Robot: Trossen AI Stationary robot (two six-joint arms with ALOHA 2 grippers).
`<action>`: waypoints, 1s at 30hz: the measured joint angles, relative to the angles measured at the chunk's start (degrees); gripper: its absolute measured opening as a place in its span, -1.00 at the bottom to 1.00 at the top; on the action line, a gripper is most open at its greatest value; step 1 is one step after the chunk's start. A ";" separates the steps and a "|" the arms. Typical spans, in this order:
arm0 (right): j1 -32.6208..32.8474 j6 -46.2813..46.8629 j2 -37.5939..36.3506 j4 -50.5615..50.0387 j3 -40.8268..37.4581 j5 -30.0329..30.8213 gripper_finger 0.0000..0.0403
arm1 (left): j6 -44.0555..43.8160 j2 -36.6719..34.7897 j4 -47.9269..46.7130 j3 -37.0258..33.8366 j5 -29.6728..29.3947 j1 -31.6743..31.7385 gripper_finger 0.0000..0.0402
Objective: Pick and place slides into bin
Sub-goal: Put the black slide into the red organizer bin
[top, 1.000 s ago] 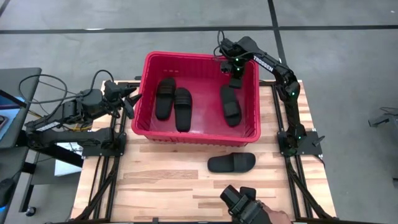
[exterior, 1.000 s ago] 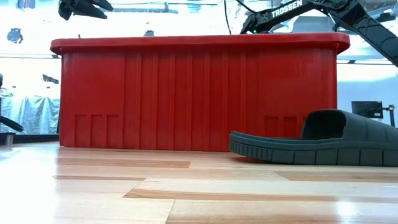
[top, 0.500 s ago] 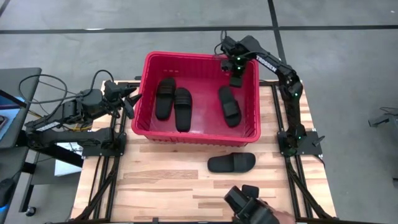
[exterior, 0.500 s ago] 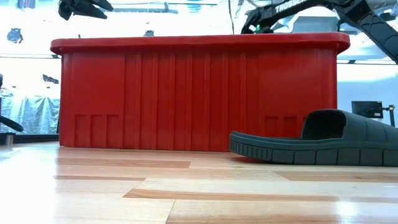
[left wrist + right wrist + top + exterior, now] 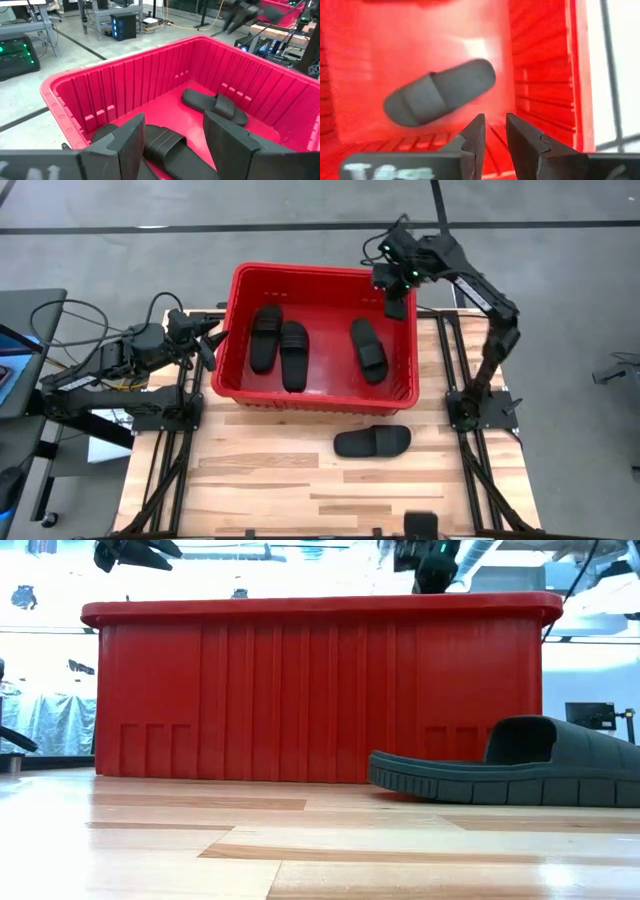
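Note:
The red bin [image 5: 228, 330] stands at the table's far middle. Three black slides lie flat on its floor: two side by side at the left [image 5: 265, 338] [image 5: 293, 355] and one at the right [image 5: 368, 348], which also shows in the right wrist view [image 5: 437, 97]. The fourth slide [image 5: 372, 442] rests sole down on the table just in front of the bin's near wall and shows in the low view [image 5: 510, 765]. My right gripper [image 5: 396, 306] hangs above the bin's far right corner, empty, with a narrow gap between its fingers [image 5: 495, 120]. My left gripper [image 5: 210, 340] waits open beside the bin's left wall.
The wooden table [image 5: 260, 480] stretches in front of the bin toward the near edge. Black frame rails [image 5: 165, 470] run along both sides. The bin's high rim [image 5: 320, 608] stands between the grippers and the slides inside. Cables and a stand [image 5: 60, 380] sit off the table's left.
My right gripper has gone up out of the bin and a little toward the table's right edge, above the bin's far right corner. The slide below it stays on the bin floor. A hand with a dark object at the near edge has drawn back, with only a dark part still in view.

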 joint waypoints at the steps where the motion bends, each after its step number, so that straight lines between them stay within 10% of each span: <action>1: 1.14 0.00 -1.35 -0.19 0.06 0.00 -0.65 | 0.00 0.01 0.00 0.00 0.00 0.01 -0.05; 30: 40.33 28.23 -12.91 -3.47 0.15 3.91 -0.65 | -0.39 -0.01 -0.63 0.00 0.04 -0.01 -0.05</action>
